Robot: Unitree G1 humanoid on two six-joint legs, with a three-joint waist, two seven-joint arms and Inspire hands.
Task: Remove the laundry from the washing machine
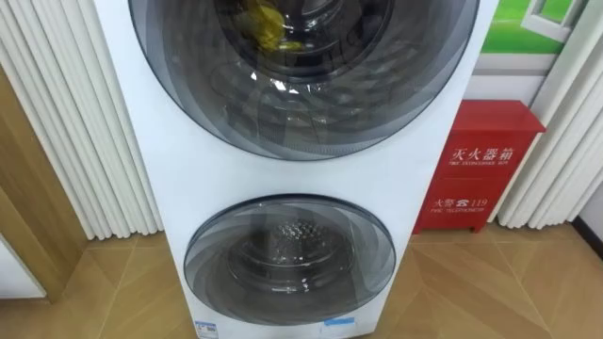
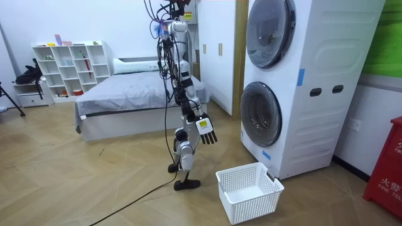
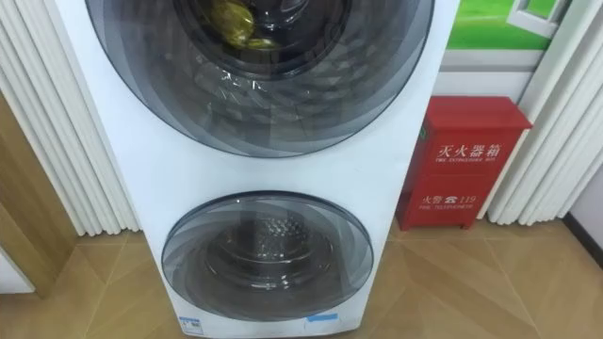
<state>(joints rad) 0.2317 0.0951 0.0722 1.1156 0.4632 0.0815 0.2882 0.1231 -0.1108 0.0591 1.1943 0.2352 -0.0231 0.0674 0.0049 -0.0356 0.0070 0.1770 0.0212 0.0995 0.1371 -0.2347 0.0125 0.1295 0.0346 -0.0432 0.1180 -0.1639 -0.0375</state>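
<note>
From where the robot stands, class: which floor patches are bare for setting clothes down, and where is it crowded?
Bare: the wood floor between the bed and the white basket, and the strip before the washing machine. The basket itself is empty. Crowded: the machine's flanks, with the red cabinet on one and curtains on the other.

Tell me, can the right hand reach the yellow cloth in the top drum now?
Probably not: the top door is shut over the yellow cloth, and the right hand hangs open at the robot's side, short of the washer.
</note>
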